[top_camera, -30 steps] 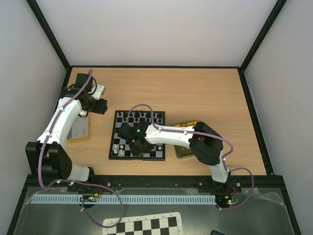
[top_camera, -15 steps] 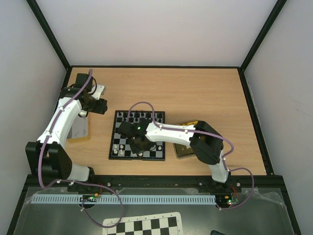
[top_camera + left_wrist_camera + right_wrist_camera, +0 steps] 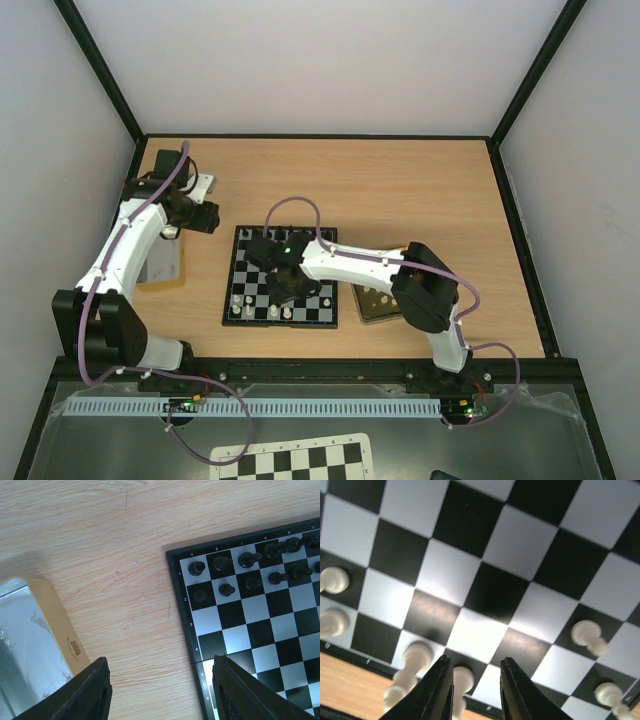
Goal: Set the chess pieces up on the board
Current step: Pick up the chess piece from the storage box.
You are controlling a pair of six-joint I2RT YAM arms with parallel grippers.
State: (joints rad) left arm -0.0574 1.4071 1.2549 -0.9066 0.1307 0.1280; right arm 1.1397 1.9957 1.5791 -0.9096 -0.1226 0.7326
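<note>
R arm has swung off the near edge of the board [image 3: 245,285] in the last sec. Its wrist was low over the white ranks and now sits further in, over mid-board, so the near rows are uncovered in the top view. R hand [image 3: 476,662] hangs above the near-edge squares w/ fingers a little apart, nothing clamped. The white pc showing in the gap looks to stand on the board below, clear of the right-side finger. L arm hasn't budged: L hand [image 3: 161,667] hovers over bare tabletop [image 3: 125,540] btwn the gold tin [image 3: 50,625] and the board's corner, fingers wide apart, empty.

Where things are: the board lies mid-tabletop, btwn the two arms. White pcs [image 3: 585,632] stand on the two near ranks w/ gaps, several squares there bare. Black pcs [image 3: 247,559] stand on the far two ranks, filled as far as the L wrist view reaches; in the top view the R arm hides part of them. A gold tray [image 3: 368,308] lies just beside the board's R edge, partly under the R arm; white pcs stand in it.

My read: a drop on the white side looks done and the R hand is leaving empty, so next is prob. fetching another white pc. Task seems past halfway, white side unfinished. Risk: fingers or cable clipping the tiny standing pcs on the way out.
</note>
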